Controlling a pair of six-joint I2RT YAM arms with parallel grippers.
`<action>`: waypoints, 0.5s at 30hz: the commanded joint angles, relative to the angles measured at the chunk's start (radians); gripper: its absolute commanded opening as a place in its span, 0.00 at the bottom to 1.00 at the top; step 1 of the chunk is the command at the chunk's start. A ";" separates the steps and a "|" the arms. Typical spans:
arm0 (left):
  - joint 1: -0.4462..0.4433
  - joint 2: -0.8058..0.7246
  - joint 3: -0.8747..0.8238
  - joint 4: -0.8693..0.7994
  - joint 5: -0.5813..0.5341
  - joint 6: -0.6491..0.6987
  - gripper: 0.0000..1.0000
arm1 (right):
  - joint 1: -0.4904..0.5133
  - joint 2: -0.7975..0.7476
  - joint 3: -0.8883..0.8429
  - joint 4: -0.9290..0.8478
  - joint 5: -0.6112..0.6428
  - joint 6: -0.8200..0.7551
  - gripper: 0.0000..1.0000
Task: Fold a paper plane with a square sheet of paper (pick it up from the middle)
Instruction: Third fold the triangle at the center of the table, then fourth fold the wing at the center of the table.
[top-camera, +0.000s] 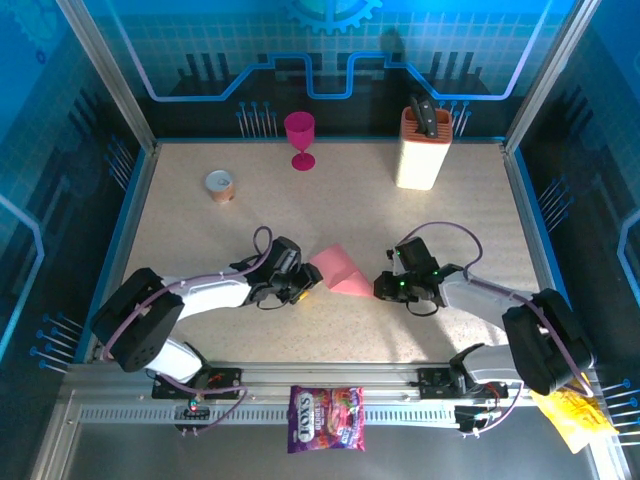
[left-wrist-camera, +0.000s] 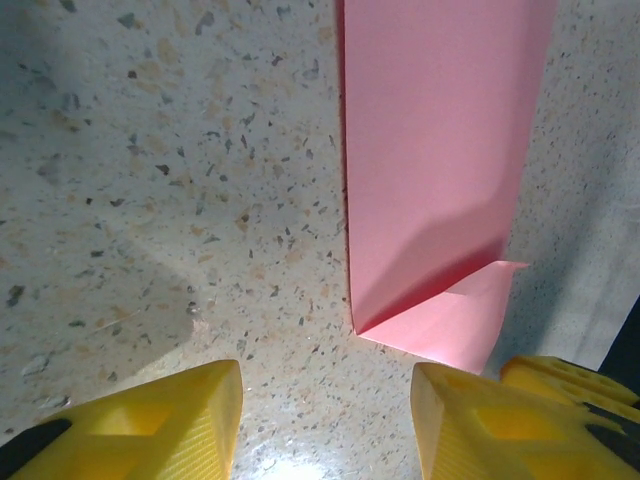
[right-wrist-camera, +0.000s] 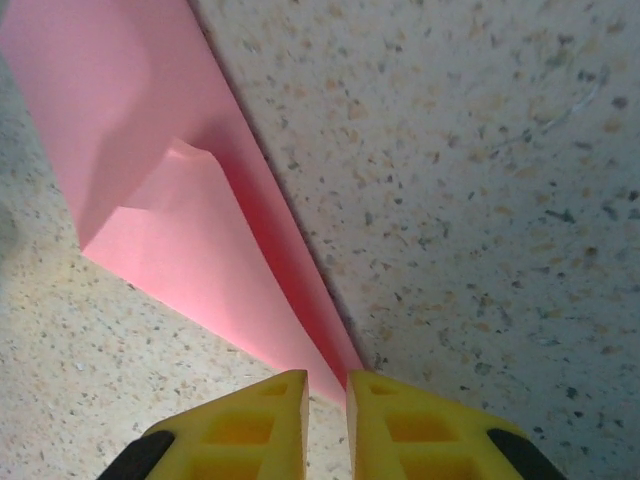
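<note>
White-and-black arms (top-camera: 205, 293), purple cables (top-camera: 262, 236), yellow jaws

The thin, matte, salmon-pink sheet of paper (top-camera: 340, 270) lies folded over on itself as a slim, angled wedge near the middle of the speckled tabletop (top-camera: 470, 225). Its upper layer lifts slightly off the lower, and one loose corner curls upward.

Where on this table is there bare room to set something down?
Bare: the stretch between the goblet, knife block and folded pink paper; also the right side below the knife block. Crowded: the centre, left claw and right claw flanking the paper.
</note>
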 joint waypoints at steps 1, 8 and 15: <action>-0.008 0.025 0.021 0.016 0.030 -0.023 0.49 | 0.009 0.042 -0.009 0.068 -0.030 0.017 0.16; -0.006 0.046 0.049 -0.012 0.016 0.007 0.50 | 0.098 0.092 -0.004 0.143 -0.019 0.104 0.10; 0.000 0.052 0.063 -0.035 -0.003 0.011 0.49 | 0.119 0.028 0.038 0.055 0.071 0.094 0.22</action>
